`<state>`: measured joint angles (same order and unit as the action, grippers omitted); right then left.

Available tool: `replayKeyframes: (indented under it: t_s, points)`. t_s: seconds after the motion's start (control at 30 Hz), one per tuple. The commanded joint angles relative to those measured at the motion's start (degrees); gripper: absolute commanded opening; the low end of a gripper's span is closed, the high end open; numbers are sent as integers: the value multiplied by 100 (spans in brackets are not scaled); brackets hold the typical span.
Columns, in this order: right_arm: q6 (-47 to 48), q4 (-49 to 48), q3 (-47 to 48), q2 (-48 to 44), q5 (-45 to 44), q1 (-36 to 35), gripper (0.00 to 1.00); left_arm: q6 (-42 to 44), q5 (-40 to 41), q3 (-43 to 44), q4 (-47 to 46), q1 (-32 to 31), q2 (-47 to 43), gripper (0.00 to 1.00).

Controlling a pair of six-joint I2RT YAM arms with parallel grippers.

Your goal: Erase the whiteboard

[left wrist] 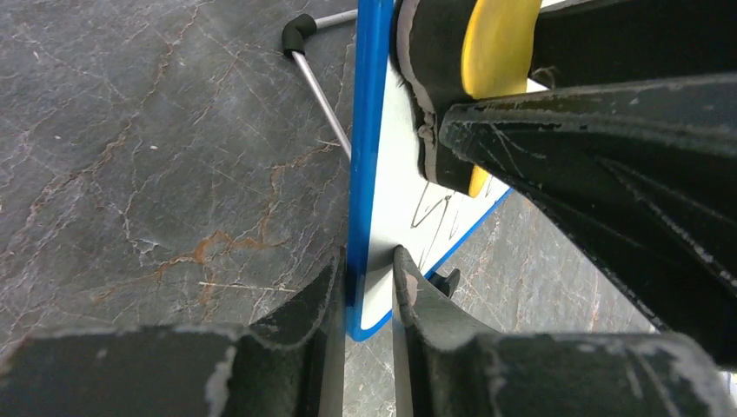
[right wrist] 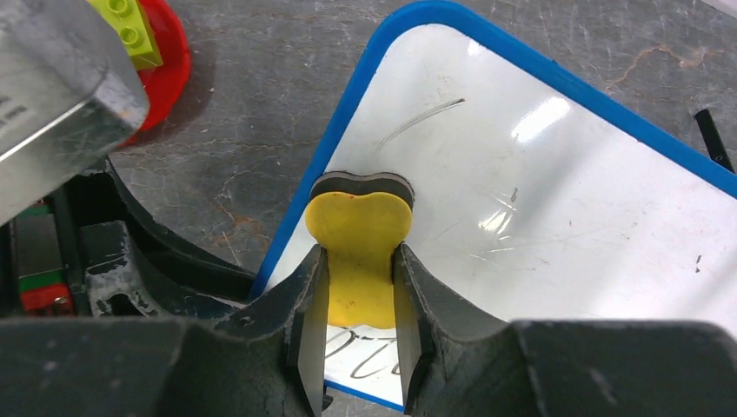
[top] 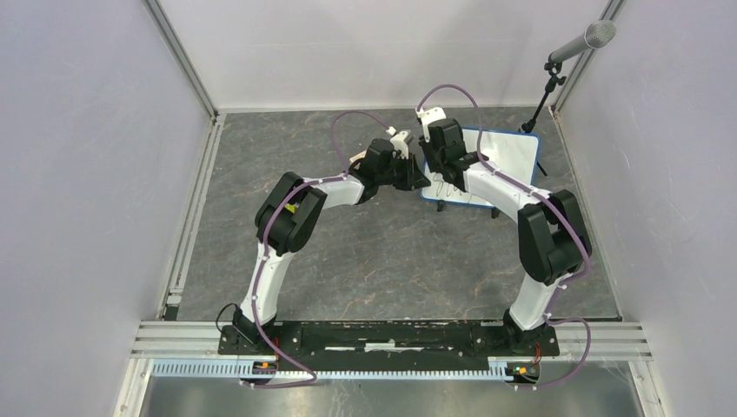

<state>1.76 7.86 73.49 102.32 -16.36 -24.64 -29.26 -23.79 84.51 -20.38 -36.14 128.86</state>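
Observation:
The whiteboard (top: 504, 156), white with a blue rim and black feet, lies at the back right of the table. Black handwriting shows near its near edge. My left gripper (top: 417, 178) is shut on the board's left rim; in the left wrist view (left wrist: 369, 282) the fingers pinch the blue edge (left wrist: 365, 130). My right gripper (top: 448, 156) is shut on a yellow eraser (right wrist: 358, 239) with a dark felt base, pressed on the board (right wrist: 556, 191) near its left edge. The eraser also shows in the left wrist view (left wrist: 495, 43). Writing (right wrist: 365, 365) shows between the right fingers.
A red disc (right wrist: 165, 61) with a lime-green brick (right wrist: 130, 30) on it lies left of the board. A microphone stand (top: 552, 78) stands at the back right corner. Frame walls close in the table on three sides.

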Motion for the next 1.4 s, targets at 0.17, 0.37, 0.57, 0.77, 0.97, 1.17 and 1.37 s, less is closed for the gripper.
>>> replayKeyframes:
  t_s: [0.17,0.37,0.57,0.77,0.97,1.17,1.37]
  points:
    - [-100,103,1256,428,-331,-14,34,334,786,369,831,61,264,2]
    - [-303,530,2191,944,-901,26,33,361,848,614,1150,46,394,2]
    - [-403,556,1831,727,-1012,441,33,325,952,619,1194,46,397,2]
    - [-375,256,1013,256,-971,952,33,345,983,604,1201,37,394,2]
    - [-369,256,907,230,-507,824,33,400,1049,605,1241,-3,376,2]
    - [-492,-162,510,292,-347,-51,33,491,1190,572,1255,-76,327,2]
    - [-539,76,882,626,-516,-157,33,490,1270,527,1247,-78,297,2]
